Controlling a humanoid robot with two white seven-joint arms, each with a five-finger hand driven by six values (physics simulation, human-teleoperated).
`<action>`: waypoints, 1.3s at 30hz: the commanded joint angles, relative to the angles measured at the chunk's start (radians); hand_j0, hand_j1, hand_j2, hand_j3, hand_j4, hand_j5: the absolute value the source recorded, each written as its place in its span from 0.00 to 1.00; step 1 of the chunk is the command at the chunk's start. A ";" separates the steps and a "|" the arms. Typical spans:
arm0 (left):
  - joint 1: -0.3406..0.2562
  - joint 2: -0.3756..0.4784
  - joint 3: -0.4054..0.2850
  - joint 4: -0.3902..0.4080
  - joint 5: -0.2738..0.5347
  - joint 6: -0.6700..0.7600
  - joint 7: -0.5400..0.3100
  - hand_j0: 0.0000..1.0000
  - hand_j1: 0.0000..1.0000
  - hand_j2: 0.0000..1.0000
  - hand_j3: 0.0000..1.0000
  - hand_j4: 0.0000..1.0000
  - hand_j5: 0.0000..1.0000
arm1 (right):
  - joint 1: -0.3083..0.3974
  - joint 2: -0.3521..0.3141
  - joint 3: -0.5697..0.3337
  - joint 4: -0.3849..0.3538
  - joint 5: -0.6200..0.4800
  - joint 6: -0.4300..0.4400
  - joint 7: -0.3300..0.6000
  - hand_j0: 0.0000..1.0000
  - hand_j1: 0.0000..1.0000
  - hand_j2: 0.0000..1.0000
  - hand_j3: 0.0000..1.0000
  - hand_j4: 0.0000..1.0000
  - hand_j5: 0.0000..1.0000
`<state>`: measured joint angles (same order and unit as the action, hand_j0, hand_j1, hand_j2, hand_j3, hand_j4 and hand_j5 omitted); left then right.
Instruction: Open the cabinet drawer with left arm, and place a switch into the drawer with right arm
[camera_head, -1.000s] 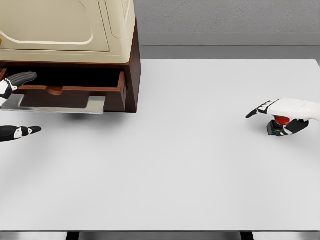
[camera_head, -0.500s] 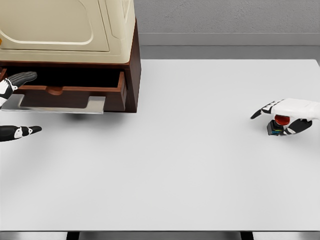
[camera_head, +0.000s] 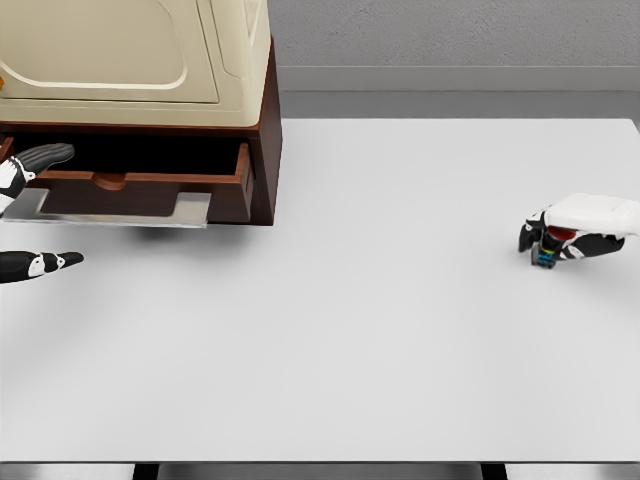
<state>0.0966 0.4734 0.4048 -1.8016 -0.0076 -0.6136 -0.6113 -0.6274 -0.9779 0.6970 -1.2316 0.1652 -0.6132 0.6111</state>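
The small switch (camera_head: 549, 249), with a red button on a dark base, stands on the white table (camera_head: 380, 300) at the far right. My right hand (camera_head: 552, 240) covers it from above, fingers (camera_head: 528, 234) curled down around it. The cabinet (camera_head: 140, 60), cream on top with a brown frame, stands at the back left. Its brown drawer (camera_head: 140, 185) is pulled out, with a grey handle plate (camera_head: 110, 208) along the front. At the left edge my left hand (camera_head: 25, 205) is spread open, one finger by the drawer front and one lower over the table.
A grey wall runs behind the table. The table's front edge lies near the bottom of the view, with dark legs showing below it.
My right hand's fingers have curled down from outstretched to closed around the switch, and the hand has drawn slightly right. The left hand and drawer have not moved.
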 joint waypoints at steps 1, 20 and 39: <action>0.000 0.001 0.000 0.001 0.008 0.003 0.000 1.00 1.00 1.00 1.00 1.00 1.00 | 0.000 -0.001 -0.001 -0.002 -0.006 0.002 0.000 0.42 0.42 0.42 0.42 0.42 0.42; 0.000 0.001 0.006 0.001 0.009 0.003 0.000 1.00 1.00 1.00 1.00 1.00 1.00 | -0.012 0.004 0.001 -0.003 0.020 0.002 0.000 0.70 0.70 0.70 0.70 0.70 0.70; 0.000 0.001 0.006 0.001 0.008 0.003 0.000 1.00 1.00 1.00 1.00 1.00 1.00 | -0.012 0.005 0.001 -0.020 0.020 0.002 0.000 1.00 1.00 1.00 1.00 1.00 1.00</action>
<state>0.0966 0.4734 0.4110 -1.8010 -0.0075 -0.6136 -0.6113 -0.6397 -0.9710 0.6988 -1.2489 0.1912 -0.6133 0.6112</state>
